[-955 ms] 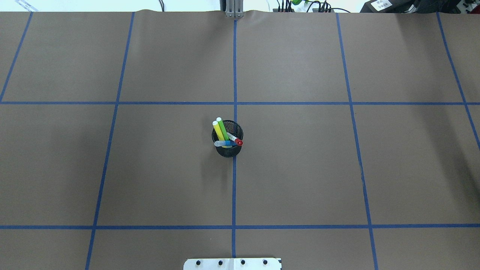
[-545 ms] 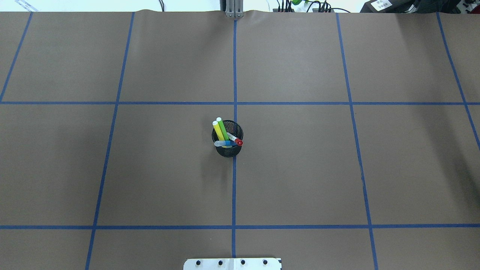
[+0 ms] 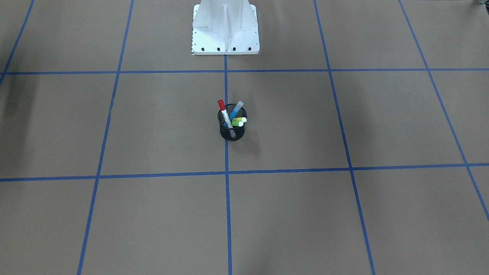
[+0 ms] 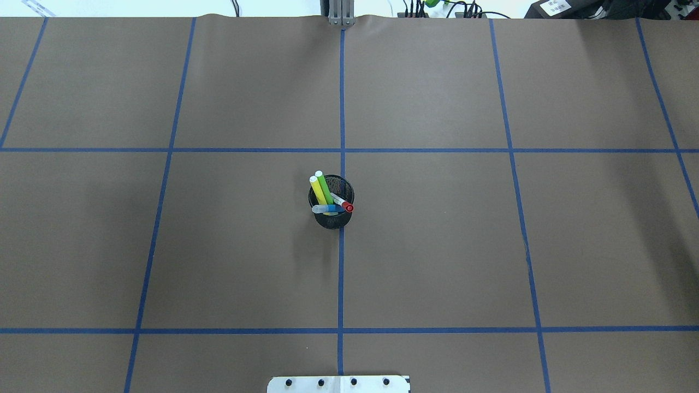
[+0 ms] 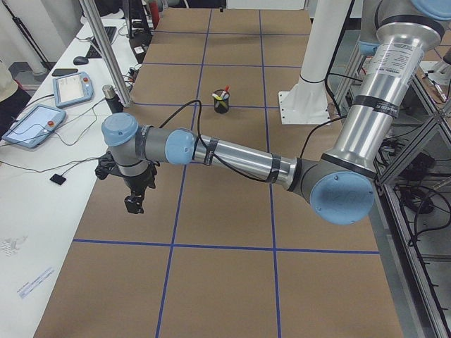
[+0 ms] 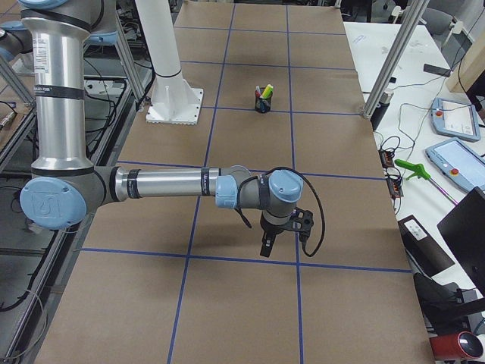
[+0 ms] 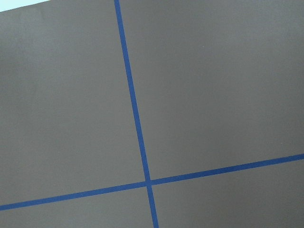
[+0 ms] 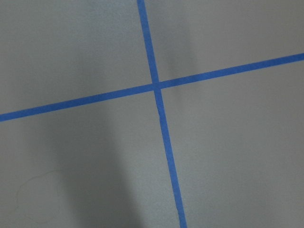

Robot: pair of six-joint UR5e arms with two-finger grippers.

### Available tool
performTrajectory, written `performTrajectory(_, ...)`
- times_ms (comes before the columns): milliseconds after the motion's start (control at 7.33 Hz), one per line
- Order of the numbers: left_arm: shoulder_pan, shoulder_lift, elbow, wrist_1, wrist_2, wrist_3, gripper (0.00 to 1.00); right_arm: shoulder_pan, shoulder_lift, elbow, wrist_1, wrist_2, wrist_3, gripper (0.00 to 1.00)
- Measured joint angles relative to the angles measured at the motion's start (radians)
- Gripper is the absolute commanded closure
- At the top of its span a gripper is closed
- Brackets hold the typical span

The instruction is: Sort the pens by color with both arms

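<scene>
The pens stand together in a black mesh cup (image 4: 333, 219) at the table's middle: a yellow pen (image 4: 317, 190), a green pen (image 4: 326, 189), a blue pen (image 4: 327, 208) and a white pen with a red cap (image 4: 345, 206). The front-facing view shows the cup (image 3: 231, 134) with the red-capped pen (image 3: 223, 110) and the blue pen (image 3: 236, 109) leaning out. My left gripper (image 5: 135, 201) hangs over the table's left end, far from the cup (image 5: 221, 104). My right gripper (image 6: 267, 244) hangs over the right end. Both are open.
Blue tape lines (image 4: 341, 109) divide the brown table into squares. The white base pedestal (image 3: 225, 34) stands at the robot's edge. A side bench holds tablets (image 5: 35, 123) and cables; a metal post (image 6: 386, 68) rises at the table's far edge.
</scene>
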Motion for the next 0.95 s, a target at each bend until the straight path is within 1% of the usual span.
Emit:
performTrajectory(545, 0.008, 0.002, -0.009, -0.002, 0.006, -0.012, 0.0, -0.001, 0.005, 0.032, 0.012, -0.004, 0.01, 0.01)
performTrajectory(682, 0.008, 0.001, -0.008, -0.004, 0.007, -0.012, 0.0, -0.01, 0.031, 0.046, 0.044, -0.015, 0.015, 0.01)
performTrajectory(955, 0.008, 0.001, -0.023, -0.004, 0.002, -0.012, 0.0, -0.068, 0.132, 0.079, 0.098, -0.085, 0.099, 0.01)
